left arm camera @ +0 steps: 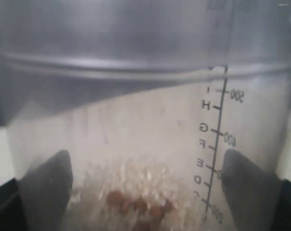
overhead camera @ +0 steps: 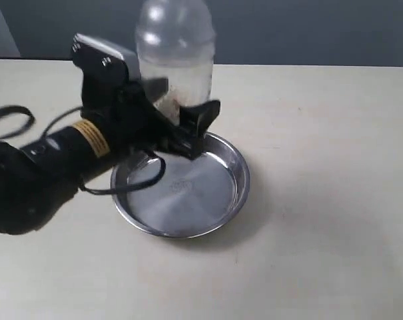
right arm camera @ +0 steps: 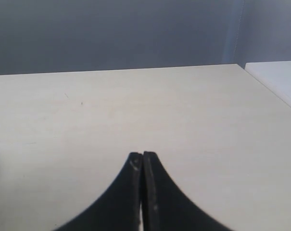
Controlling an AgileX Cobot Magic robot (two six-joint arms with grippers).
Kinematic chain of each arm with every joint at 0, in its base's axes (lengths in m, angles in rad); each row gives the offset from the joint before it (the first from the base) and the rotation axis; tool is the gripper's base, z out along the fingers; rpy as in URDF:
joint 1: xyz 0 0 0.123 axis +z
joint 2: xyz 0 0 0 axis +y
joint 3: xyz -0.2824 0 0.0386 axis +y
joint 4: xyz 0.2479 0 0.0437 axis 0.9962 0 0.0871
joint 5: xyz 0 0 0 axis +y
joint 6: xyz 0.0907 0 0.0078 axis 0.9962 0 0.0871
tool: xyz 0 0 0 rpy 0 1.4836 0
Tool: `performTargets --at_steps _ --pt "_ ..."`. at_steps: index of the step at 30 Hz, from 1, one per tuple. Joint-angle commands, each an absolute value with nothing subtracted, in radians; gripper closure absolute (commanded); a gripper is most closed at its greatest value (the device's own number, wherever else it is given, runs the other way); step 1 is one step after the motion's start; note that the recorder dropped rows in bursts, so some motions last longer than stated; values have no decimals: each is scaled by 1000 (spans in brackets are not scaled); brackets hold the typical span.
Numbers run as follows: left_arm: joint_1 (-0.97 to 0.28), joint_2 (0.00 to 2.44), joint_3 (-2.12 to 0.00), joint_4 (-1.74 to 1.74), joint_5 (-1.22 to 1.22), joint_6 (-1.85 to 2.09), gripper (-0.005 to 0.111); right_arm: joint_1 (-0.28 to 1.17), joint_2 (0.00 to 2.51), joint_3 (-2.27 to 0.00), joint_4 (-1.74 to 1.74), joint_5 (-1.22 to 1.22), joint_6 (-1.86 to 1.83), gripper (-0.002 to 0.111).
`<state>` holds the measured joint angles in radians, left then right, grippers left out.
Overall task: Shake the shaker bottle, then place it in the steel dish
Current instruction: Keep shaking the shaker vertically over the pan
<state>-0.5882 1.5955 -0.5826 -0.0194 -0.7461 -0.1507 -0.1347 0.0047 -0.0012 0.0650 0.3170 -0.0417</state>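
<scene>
Steel dish [overhead camera: 243,175]: is sitting on the table [overhead camera: 321,240] on the near side of the scene, its flat bottom showing bare with nothing lying in it.

Left arm [overhead camera: 54,167]: is reaching in from the near left, its cable hanging over the dish's left rim.

Left gripper [overhead camera: 178,101]: is clamping the shaker bottle [overhead camera: 174,47] low on its body, one finger on the near-right side and the other on the far-left side. In the left wrist view both pads [left arm camera: 49,180] are pressing against the clear wall.

Shaker bottle: is standing upright with its long axis vertical and its domed top up, at the far edge of the dish. The gripper is hiding its base, so I cannot tell whether it is hanging over the far rim or just beyond it.

Granules [left arm camera: 140,204]: are lying heaped in the lower part of the bottle, between the pads.

Deciding relation: the dish's bare centre is lying below the held bottle and toward the near side. By my judgement, setting it down is calling for a short move nearward and downward with the axis upright, so the base is clearing the far rim.

Right gripper [right arm camera: 143,159]: is showing its jaws pressed together on nothing, over bare table and outside the exterior view. The left arm is the one on the job.
</scene>
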Motion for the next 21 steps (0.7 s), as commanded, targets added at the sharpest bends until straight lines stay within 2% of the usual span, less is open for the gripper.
performTargets --at_steps 1,3,6,8,12,14,16,19,21 --pt "-591 1705 -506 68 -918 -329 106 -138 0 0 66 305 -44 109" --pt "-591 1629 -518 69 -963 -302 106 -138 0 0 66 305 -44 109" --pt "-591 1526 -568 70 -781 -203 106 -138 0 0 66 305 -44 109" --pt "-591 1569 -577 67 -698 -193 106 -138 0 0 66 305 -44 109" --pt "-591 1676 -535 70 -840 -324 106 -138 0 0 66 305 -44 109" --pt "-591 1633 -526 83 -982 -333 106 -138 0 0 66 305 -44 109" --pt "-591 1555 -553 83 -1027 -273 106 -138 0 0 66 305 -44 109" --pt "-595 1469 -626 107 -723 -145 106 -138 0 0 66 305 -44 109" --pt "-600 1562 -606 64 -602 -155 106 -138 0 0 66 305 -44 109"
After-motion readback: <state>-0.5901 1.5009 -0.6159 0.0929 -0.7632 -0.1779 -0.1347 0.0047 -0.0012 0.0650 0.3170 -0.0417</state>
